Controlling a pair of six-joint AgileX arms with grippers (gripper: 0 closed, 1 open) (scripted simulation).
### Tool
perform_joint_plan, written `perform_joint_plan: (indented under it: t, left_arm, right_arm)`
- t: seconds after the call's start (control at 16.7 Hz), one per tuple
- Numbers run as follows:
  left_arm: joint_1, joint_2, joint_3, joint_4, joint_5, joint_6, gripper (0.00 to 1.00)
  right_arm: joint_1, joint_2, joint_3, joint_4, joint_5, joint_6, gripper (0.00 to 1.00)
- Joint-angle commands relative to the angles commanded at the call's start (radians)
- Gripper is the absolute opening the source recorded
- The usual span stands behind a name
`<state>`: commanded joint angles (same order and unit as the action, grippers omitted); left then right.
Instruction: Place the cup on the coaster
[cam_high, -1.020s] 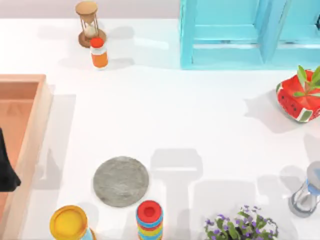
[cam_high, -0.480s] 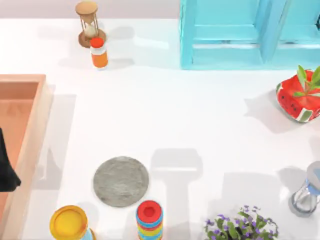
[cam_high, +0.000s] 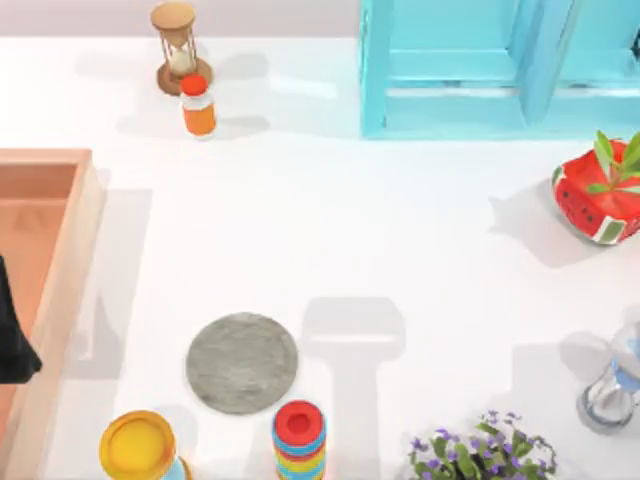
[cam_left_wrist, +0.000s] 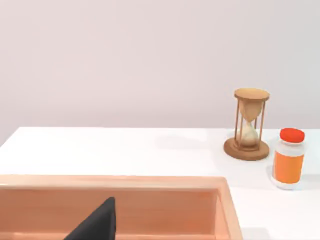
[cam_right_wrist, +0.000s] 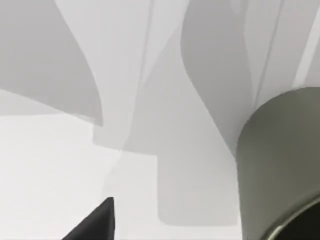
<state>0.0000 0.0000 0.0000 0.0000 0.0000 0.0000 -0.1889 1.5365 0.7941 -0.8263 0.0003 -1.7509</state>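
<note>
Step in hand, by judgement: approach to the cup (cam_right_wrist: 280, 160), ahead of any grasp. Located close beside the right gripper (cam_right_wrist: 95, 222), upright on the white table (cam_high: 400, 250), with bare tabletop between the two. Jaw state at either gripper: cannot tell. Left arm (cam_high: 12, 335) parked at the table's left edge, over the wooden tray (cam_high: 75, 250).

Coaster (cam_high: 241, 362) flat and bare near the front edge, left of centre. Flanked at the front by the yellow-topped container (cam_high: 137, 445) and the ring stack (cam_high: 299, 438), both near its rim.

Next move, by judgement:
- Close on the cup wall and confirm a firm hold before lifting.
- Lift high enough to pass over the ring stack.
- Carry toward the table's left, centre over the coaster, lower upright, release.

Risk: tipping the ring stack during descent.
</note>
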Motion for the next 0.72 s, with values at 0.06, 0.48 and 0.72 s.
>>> perform_joint_plan:
  t: [0.06,0.48,0.72]
  left_arm:
    - [0.000,0.000,0.000,0.000,0.000,0.000,1.00]
    - [0.000,0.000,0.000,0.000,0.000,0.000,1.00]
    - [0.000,0.000,0.000,0.000,0.000,0.000,1.00]
  right_arm:
    - [0.008,0.002,-0.012,0.014,0.000,0.008,1.00]
    - [0.010,0.003,-0.014,0.017,0.000,0.010,0.77]
    - [0.010,0.003,-0.014,0.017,0.000,0.010,0.47]
